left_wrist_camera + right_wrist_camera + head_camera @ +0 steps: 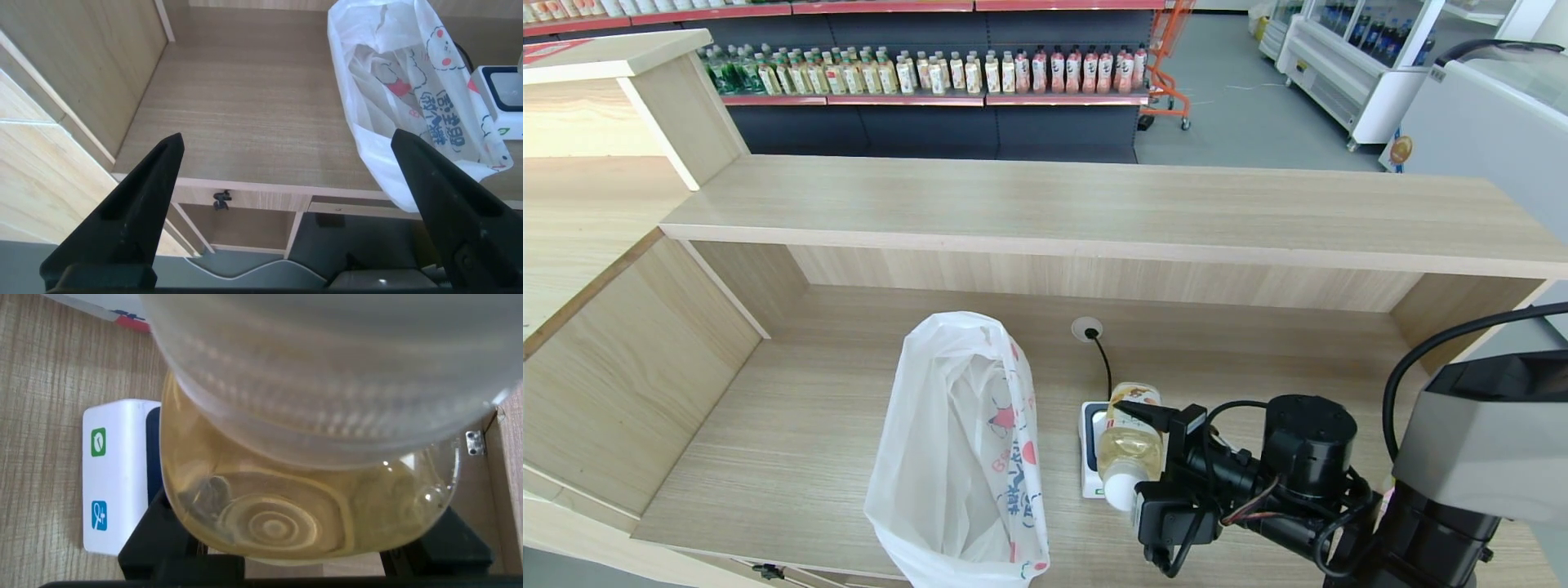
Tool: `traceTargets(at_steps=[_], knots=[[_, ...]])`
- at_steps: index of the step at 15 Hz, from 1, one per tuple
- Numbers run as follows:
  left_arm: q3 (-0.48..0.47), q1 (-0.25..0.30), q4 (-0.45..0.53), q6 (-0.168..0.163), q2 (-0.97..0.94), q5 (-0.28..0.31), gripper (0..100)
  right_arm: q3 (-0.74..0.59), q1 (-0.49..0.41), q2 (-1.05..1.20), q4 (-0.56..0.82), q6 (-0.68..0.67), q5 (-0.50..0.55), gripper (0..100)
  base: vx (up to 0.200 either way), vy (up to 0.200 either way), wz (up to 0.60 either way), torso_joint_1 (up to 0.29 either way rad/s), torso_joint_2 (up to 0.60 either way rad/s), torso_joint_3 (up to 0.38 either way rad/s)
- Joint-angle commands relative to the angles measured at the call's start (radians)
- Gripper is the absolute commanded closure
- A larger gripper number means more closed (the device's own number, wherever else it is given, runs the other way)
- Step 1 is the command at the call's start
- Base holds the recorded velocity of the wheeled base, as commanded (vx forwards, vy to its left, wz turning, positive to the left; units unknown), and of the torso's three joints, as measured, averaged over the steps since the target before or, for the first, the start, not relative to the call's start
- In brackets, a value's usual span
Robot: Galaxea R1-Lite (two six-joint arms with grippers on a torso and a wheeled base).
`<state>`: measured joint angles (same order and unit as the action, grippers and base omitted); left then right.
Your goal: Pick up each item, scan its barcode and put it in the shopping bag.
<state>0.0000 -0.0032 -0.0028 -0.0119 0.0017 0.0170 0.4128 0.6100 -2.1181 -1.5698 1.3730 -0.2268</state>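
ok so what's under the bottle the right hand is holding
The white scanner sits on the counter beneath the bottle. Its white rim, part of its dark top and its cable show; the bottle covers only part of it.

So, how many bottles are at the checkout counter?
1: a clear plastic bottle, in the right end effector over the white scanner. The white plastic bag may hide others.
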Motion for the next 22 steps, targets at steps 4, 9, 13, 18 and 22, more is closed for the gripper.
traceTargets(at_steps=[4,9,13,18,22], knots=[[0.000,0.000,0.000,0.000,0.000,0.000,0,-0.003,0.004,-0.019,-0.001,0.001,0.000,100,0.000,0.000,0.00,0.000,0.00,0.000],[0.000,0.000,0.000,0.000,0.000,0.000,0,-0.009,0.010,-0.051,-0.001,0.003,-0.002,100,0.000,0.000,0.00,0.000,0.00,0.000],[0.000,0.000,0.000,0.000,0.000,0.000,0,-0.006,0.014,-0.074,-0.001,0.003,-0.002,100,0.000,0.000,0.00,0.000,0.00,0.000],[0.000,0.000,0.000,0.000,0.000,0.000,0,-0.002,0.040,-0.082,-0.001,-0.008,0.000,100,0.000,0.000,0.00,0.000,0.00,0.000],[0.000,0.000,0.000,0.000,0.000,0.000,0,0.034,0.048,-0.025,-0.001,-0.028,0.000,100,0.000,0.000,0.00,0.000,0.00,0.000]])
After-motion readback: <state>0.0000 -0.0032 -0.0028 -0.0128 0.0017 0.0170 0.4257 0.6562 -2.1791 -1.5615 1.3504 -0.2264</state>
